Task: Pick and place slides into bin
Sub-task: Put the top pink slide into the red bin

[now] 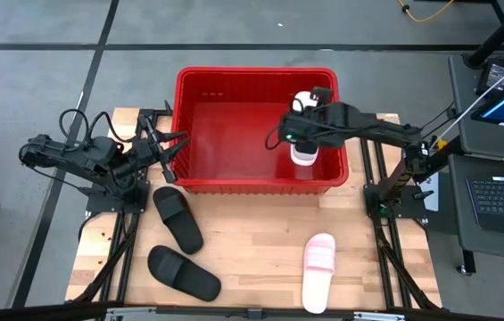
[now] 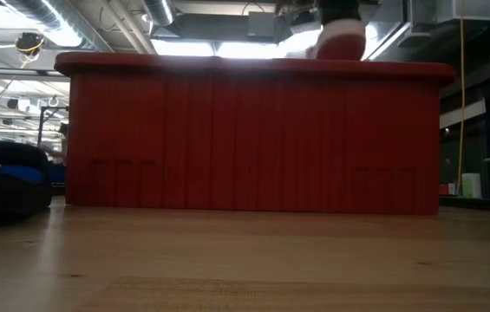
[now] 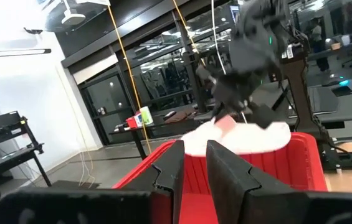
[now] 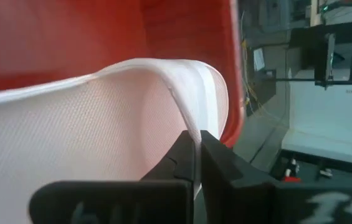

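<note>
Right pincer [image 4: 197, 146] clamped on pink slide [image 1: 304, 152] over red bin [image 1: 186, 125], slide mostly hidden, left pincer [image 1: 173, 148] slightly parted, empty

two black slides [image 1: 178, 219], two pink slides [image 1: 319, 271], one bin [image 1: 256, 78]

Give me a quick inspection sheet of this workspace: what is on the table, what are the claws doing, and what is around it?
Surface: wooden table, with the red bin at its far side.
Job's things: two black slides and one pink slide lie on the table; a second pink slide hangs over the bin's inside.
Clutter: nothing seen.
Grippers: right gripper shut on that pink slide's edge above the bin; left gripper waits beside the bin's left wall, empty.
Cables: black cables on the left arm; a yellow cable on the floor.
Surroundings: grey floor, laptop on the right.
</note>
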Controlling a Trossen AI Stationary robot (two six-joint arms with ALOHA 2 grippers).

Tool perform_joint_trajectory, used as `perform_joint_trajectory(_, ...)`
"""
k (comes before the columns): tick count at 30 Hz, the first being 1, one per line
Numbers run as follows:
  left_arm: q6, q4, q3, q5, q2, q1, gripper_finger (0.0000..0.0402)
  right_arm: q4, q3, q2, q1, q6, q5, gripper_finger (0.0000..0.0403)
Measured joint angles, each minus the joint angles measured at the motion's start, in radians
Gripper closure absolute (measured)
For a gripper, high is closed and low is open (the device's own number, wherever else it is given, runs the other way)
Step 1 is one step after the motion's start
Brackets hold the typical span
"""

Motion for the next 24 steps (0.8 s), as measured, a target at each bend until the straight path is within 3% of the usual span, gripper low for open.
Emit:
perform_joint_trajectory(6,0.025,0.000,0.000,0.000,0.000,0.000,0.0338,0.143,-0.159,-0.001,-0.057,-0.083,-0.009,0.0391)
perform_joint_trajectory(11,0.025,0.000,0.000,0.000,0.000,0.000,0.0338,0.336,-0.256,-0.008,-0.154,-0.228,-0.132,0.0391)
perform_joint_trajectory(24,0.025,0.000,0.000,0.000,0.000,0.000,0.0338,0.603,-0.432,-0.016,-0.351,-0.468,-0.237,0.0391)
